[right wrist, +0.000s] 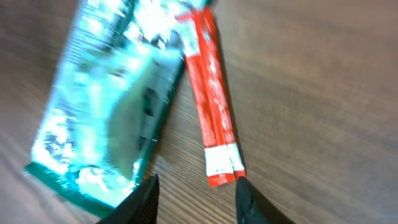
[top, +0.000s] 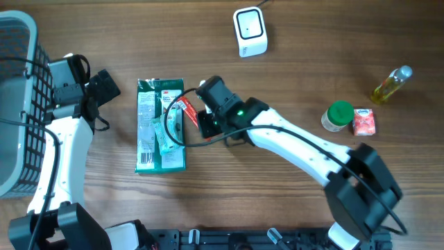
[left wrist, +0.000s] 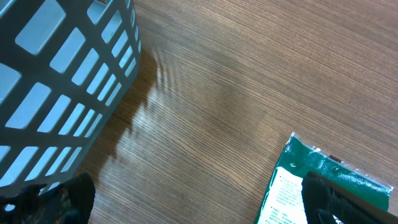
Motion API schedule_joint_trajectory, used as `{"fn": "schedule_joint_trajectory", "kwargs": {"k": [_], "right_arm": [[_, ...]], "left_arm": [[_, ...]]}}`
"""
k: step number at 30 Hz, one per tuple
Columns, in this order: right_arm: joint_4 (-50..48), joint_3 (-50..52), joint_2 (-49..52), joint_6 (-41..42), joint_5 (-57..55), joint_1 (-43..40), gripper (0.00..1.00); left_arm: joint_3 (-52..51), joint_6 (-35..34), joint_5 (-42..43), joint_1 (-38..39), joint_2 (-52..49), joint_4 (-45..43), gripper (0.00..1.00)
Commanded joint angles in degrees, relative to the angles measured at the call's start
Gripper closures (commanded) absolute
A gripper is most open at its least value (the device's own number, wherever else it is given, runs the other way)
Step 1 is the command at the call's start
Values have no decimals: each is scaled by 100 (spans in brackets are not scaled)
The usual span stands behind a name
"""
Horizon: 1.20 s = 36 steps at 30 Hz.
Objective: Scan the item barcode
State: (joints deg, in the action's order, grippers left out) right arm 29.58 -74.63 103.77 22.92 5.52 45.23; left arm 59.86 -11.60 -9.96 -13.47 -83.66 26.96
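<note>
- Wooden worktop point(top: 312, 62), seen from above, with two arms reaching in from the near edge.
- A grey basket point(top: 21, 104) stands at the left edge.
- A white scanner point(top: 250, 31) sits near the far edge, about midway along it.
- A green packet point(top: 156, 139) lies flat left of centre, its long side running from far to near.
- A red stick point(top: 187, 110) lies aslant at the packet's right side, its far end touching the packet's upper right corner.
- The right gripper point(right wrist: 196, 199) hovers just over the stick's near end, fingers parted and grasping nothing.
- The left gripper point(left wrist: 199, 202) hangs between the basket and the packet, spread wide and empty.
- Toward the right edge stand a bottle point(top: 390, 85) of yellow liquid, a green-lidded jar point(top: 338, 116) and a small red carton point(top: 364, 121). The jar and carton are just beside each other.
</note>
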Motion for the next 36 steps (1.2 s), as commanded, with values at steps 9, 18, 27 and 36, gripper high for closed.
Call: {"fn": "schedule_joint_trajectory", "kwargs": {"k": [9,18,27,36], "right_arm": [[81,-68,352,-535,-385,-48,70],[-345,-68,1241,-623,-289,-46,71],[-448,-68,1445,-621,-286,-46,69],[-413,-151,1381,-619,-267,-48,64]], "left_arm": [[63,70,9,-26,72,-13,0],[63,68,9,-26,72,-13,0],[63,70,9,-26,72,-13,0],[63,70,9,-26,72,-13,0]]}}
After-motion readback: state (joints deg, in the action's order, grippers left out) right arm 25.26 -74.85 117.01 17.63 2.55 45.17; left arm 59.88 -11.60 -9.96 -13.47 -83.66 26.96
